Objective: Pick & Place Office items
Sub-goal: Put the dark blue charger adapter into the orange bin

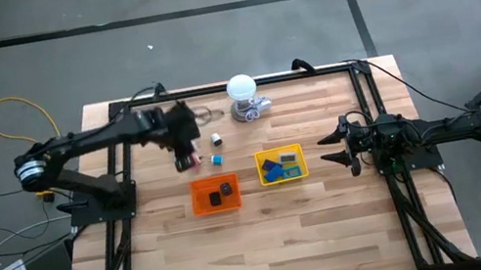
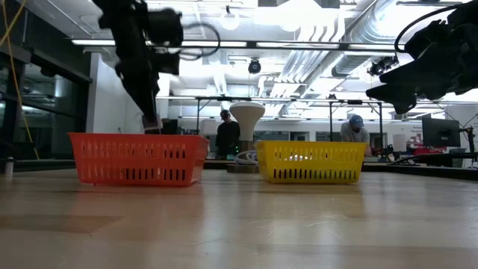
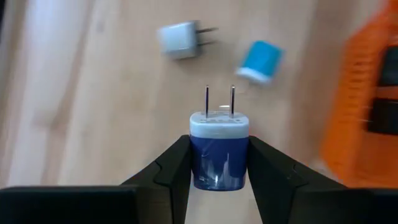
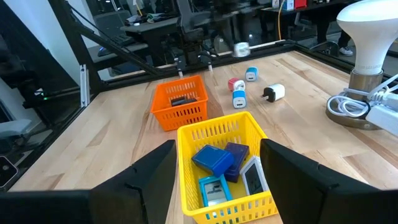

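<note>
Blue charger: pinched between the left gripper's fingers, prongs outward — above centre-left of the high view.
Loose plugs: white plug and blue one on bare wood.
Right gripper: partly open, holding nothing, right of the yellow tray.
Orange tray: centre.
Surface: pale wooden table.
Room: two people behind — ceiling lights overhead.

You are working at a pale wooden table set on a grey concrete floor crossed by dark lines. Beyond its far edge lies an open workshop with white ceiling ducts, bright ceiling lights and two people at benches.
</note>
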`<state>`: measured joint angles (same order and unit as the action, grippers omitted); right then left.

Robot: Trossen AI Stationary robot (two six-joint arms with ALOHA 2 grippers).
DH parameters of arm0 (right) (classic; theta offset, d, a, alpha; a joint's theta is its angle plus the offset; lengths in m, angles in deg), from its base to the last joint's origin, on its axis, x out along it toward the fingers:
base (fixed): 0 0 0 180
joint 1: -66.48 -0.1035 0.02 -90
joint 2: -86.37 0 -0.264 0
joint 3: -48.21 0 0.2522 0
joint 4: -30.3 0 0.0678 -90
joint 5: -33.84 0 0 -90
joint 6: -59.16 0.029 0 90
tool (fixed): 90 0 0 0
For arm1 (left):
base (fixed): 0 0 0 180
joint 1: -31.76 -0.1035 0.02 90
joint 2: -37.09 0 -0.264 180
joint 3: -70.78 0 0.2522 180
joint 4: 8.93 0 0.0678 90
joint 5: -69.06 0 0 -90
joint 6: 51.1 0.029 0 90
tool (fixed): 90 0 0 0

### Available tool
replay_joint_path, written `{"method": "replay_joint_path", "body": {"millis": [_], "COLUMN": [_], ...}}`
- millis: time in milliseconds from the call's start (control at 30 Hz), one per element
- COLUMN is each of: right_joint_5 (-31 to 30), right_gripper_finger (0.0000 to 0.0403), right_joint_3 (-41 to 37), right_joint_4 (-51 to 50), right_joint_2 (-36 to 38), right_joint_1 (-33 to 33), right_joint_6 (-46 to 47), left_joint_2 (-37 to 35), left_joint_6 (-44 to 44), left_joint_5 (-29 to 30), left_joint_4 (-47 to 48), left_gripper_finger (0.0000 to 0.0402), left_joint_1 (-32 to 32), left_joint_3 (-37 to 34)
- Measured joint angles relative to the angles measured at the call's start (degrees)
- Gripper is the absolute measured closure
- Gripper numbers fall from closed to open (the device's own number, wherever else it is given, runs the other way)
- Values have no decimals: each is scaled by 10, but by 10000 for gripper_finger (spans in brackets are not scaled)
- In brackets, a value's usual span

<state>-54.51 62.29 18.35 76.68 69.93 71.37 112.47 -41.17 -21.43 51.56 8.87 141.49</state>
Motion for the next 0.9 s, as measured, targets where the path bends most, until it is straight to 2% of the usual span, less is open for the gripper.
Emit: {"method": "replay_joint_path", "body": {"millis": [267,467,633,900], "right_joint_5": [0,0,0,0], "right_gripper_finger": [183,183,183,183], "right_joint_3": [0,0,0,0], "right_joint_4": [0,0,0,0], "right_joint_2": [0,0,0,0], "right_joint_1": [0,0,0,0], "right_joint_6": [0,0,0,0], "left_joint_2": [4,18,48,93], "left_joint_6": [-193,-300,-340,-346], "left_joint_5": [63,103,118,95], "left_joint_4": [2,5,10,3], "left_gripper_finger": [274,274,274,272], "left_joint_1": [201,298,338,329], "left_joint_3": [0,0,0,0]}}
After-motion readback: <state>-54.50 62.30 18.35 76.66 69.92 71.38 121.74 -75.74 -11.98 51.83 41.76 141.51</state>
